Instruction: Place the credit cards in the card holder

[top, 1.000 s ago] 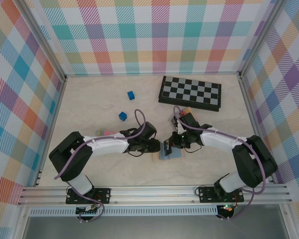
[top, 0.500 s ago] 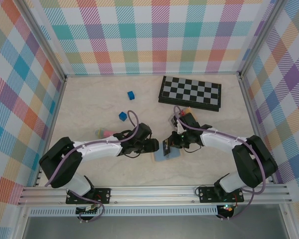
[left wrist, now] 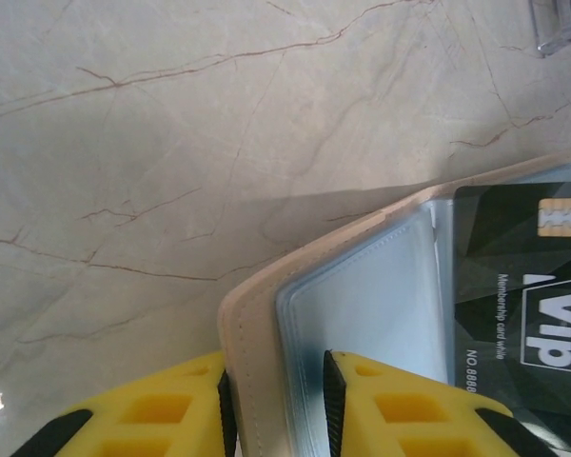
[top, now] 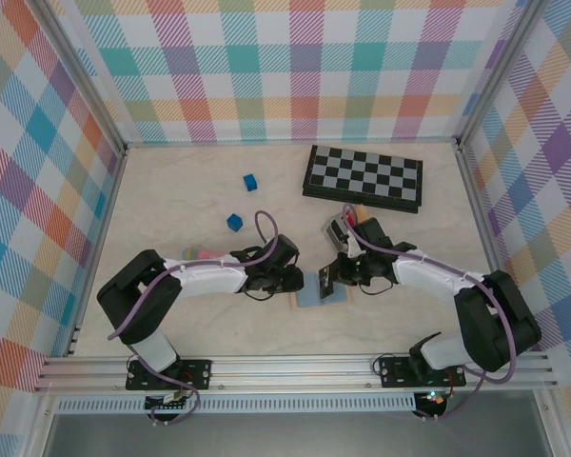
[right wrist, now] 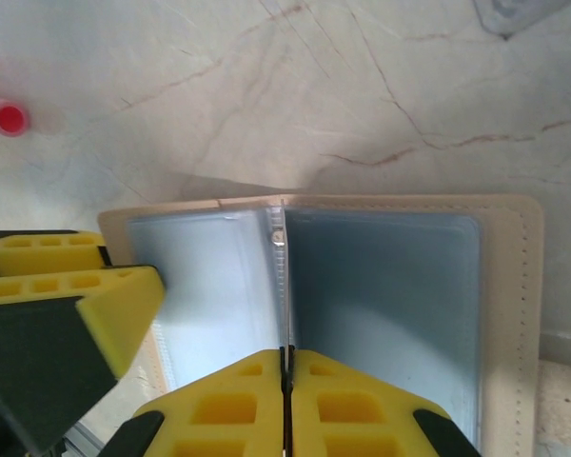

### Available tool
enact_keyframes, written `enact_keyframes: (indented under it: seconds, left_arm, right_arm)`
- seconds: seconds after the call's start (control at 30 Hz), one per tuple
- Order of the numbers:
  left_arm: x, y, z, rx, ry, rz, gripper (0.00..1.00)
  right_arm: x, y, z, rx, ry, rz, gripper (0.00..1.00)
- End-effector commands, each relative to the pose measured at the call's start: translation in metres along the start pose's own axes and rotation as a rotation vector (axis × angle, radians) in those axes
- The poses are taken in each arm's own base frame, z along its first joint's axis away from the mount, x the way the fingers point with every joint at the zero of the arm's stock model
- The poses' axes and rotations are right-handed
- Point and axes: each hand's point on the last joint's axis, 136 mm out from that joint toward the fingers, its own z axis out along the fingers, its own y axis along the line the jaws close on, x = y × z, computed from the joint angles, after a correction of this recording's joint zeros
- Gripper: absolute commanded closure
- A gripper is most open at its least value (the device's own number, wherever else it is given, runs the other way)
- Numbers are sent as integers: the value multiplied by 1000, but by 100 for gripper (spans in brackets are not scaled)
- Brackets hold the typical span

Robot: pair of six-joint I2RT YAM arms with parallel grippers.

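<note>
Near the front of the pale, marble-veined worktop (top: 171,190), the holder (top: 314,295) lies open between both arms, a flat tan stitched cover with glossy blue-grey sleeves. The left tool (left wrist: 276,386) straddles its cover edge, apparently to pin it flat and open for loading. The right tool (right wrist: 285,367) is closed on a thin edge over the spine, which I judge to be the stiff black card (left wrist: 519,286), aimed at a sleeve.

L gripper (left wrist: 276,383) straddles card holder (left wrist: 362,295) edge, R gripper clamps black card (left wrist: 514,276)
</note>
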Motion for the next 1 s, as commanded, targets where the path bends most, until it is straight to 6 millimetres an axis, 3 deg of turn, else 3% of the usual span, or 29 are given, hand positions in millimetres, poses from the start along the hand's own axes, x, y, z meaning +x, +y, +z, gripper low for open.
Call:
enact_keyframes:
  seconds: [0.0, 0.2, 0.37, 0.7, 0.97]
  left_arm:
    - [-5, -1, 1, -4, 3, 13, 70]
    - [-4, 2, 6, -31, 16, 22, 70]
    - [-3, 9, 6, -61, 14, 21, 71]
    - [-3, 12, 6, -77, 14, 29, 71]
    - [-2, 11, 7, -78, 21, 31, 73]
  right_arm:
    - [6, 1, 8, -42, 28, -31, 92]
    - [12, 7, 17, -124, 42, -31, 93]
    - [9, -5, 8, -42, 10, -23, 93]
    - [3, 11, 3, -135, -1, -21, 93]
    - [6, 2, 7, -101, -3, -9, 93]
